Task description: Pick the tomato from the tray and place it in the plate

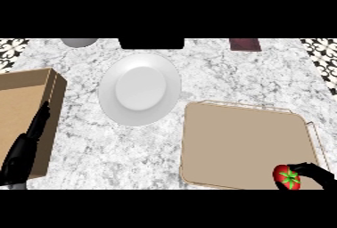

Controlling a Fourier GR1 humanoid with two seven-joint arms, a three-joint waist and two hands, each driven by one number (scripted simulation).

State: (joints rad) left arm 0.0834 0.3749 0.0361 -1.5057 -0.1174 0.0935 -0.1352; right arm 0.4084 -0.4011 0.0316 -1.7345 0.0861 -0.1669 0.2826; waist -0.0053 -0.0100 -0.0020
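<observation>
tomato [288, 177] sits at tray [237, 142] corner; we see right hand [316, 173] fingers curled round it, ready for plate [107, 98].

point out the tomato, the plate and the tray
tomato [288, 177], head view, on its green stalk star
plate [140, 88], head view, on its bare white centre
tray [244, 142], head view, on its bare tan floor

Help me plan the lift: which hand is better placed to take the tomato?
The right hand: it curls round the tomato on the tray; the left hand lies over the box.
</observation>
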